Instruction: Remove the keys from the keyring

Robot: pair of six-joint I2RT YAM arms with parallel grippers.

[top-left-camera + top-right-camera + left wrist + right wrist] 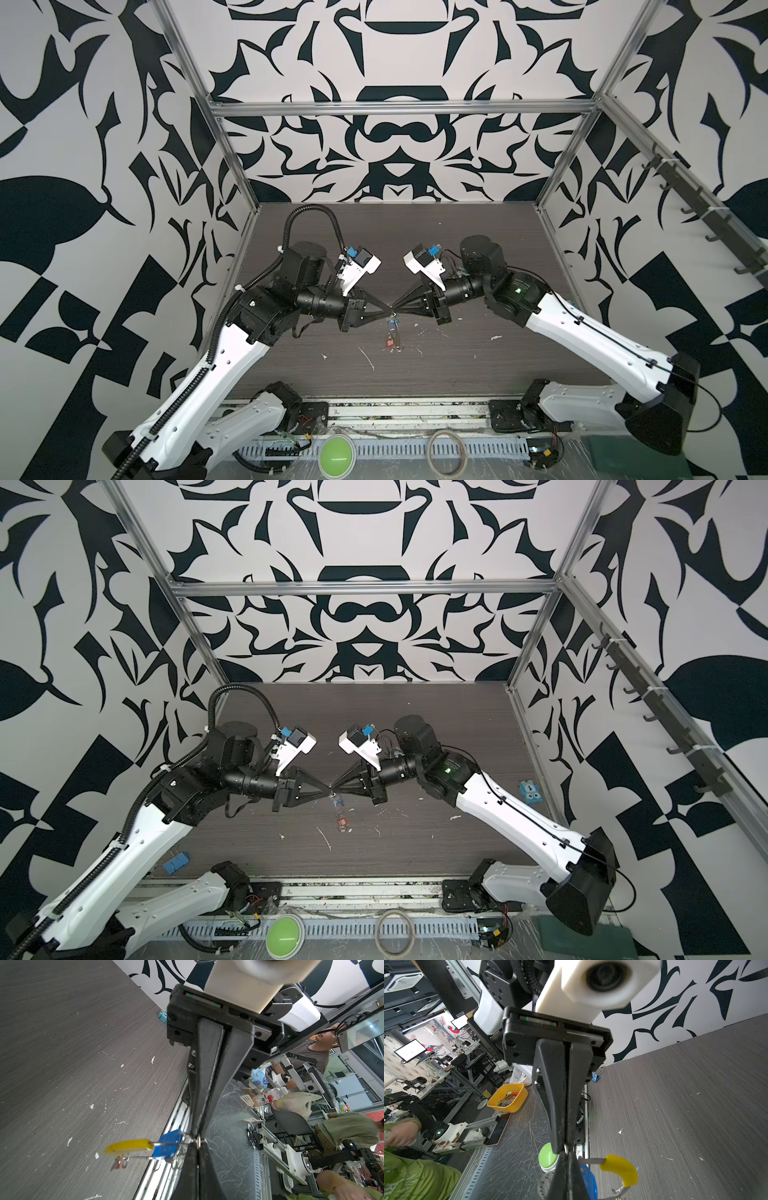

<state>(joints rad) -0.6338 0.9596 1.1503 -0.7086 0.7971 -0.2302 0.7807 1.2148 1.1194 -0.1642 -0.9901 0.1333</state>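
In both top views my two grippers meet tip to tip above the middle of the dark table: the left gripper [388,310] [328,788] and the right gripper [395,308] [334,787]. Both are shut on the keyring's thin wire at nearly the same spot. The keyring [164,1143] hangs below them, its yellow sleeve [128,1145] [620,1169] off to one side. The keys dangle from it: a bunch with a blue tag [395,322] [168,1146] [589,1180] close under the fingertips, and one with a red tag [390,343] [341,821] [118,1163] lower down. What exactly sits between the pads is hidden.
Small white flecks dot the table [457,249]. A green button [337,457] and a plain beige hoop [446,451] lie on the front ledge. Blue binder clips [176,863] sit at the table's front left, a blue toy [530,791] by the right wall.
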